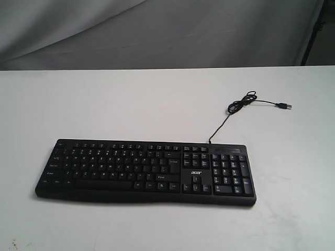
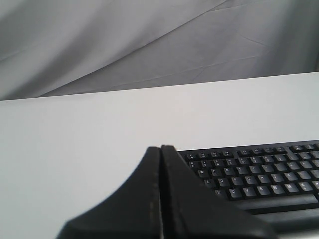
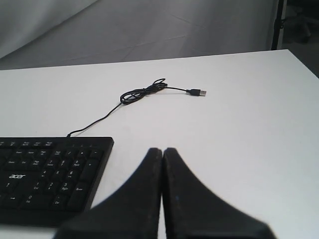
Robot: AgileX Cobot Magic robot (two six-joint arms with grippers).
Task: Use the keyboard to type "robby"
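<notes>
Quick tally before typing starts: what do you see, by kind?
Keyboard: 1
Cable with USB plug: 1
Grippers: 2, left gripper and right gripper, both shut
Total: 4

A white table (image 1: 131,99) spreads ahead of the left pincer (image 2: 160,148) to a straight far edge. Behind that edge hangs a grey cloth (image 1: 157,31), creased with long slanting folds. Ahead of the right pincer (image 3: 162,150) lies the same white top and the same cloth. Off to that pincer's right the cloth ends at a dark stand (image 3: 276,25), and the table's side edge gives onto a darker area. The light is soft and even. A few small specks (image 1: 13,243) mark the table's near corner on the left pincer's side.
</notes>
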